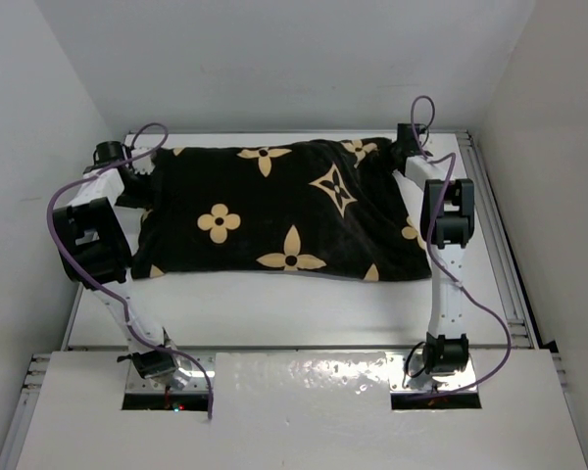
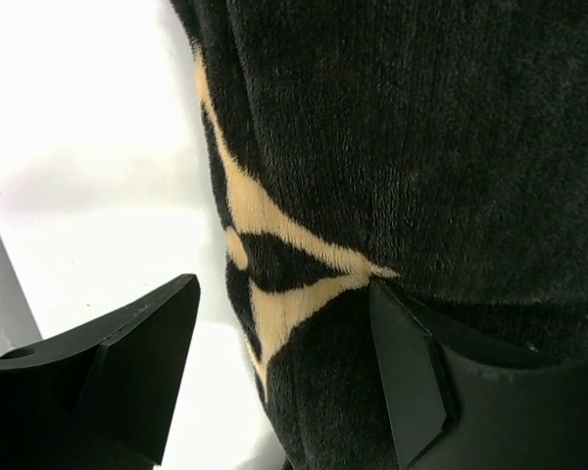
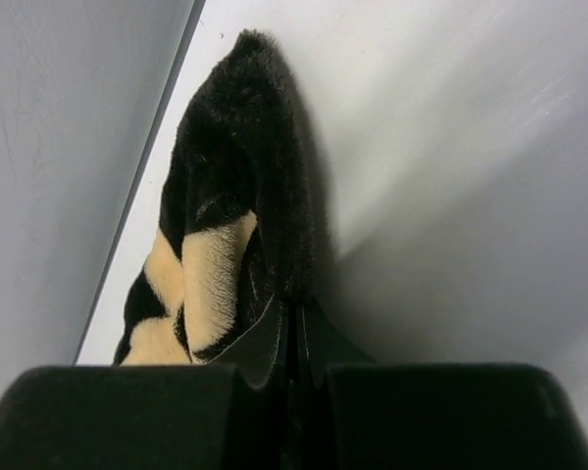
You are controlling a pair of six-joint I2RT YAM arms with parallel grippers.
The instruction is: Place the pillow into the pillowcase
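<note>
- The pillowcase (image 1: 274, 211) lies spread across the tabletop (image 1: 274, 304) and looks puffed and full. The pillow itself is not seen in any view, so I judge it is already inside, or nearly.
- The left fingers (image 2: 282, 294) are at the middle of the left edge of the pillowcase and stand wide apart. One finger touches the velvety cloth and the other is beside the cloth edge, over bare tabletop. They hold nothing.
- The right fingers (image 3: 292, 318) are at the far right corner of the pillowcase. They are pinched together on a fold of the black and tan cloth, and the fold stands up above them.
- The step in hand seems to be the finishing one: pulling the cover fully over the pillow and making it straight.
- The next move probably calls for the left fingers to close on their edge. Then both arms can pull the cloth evenly, without dragging the whole pillowcase.
</note>
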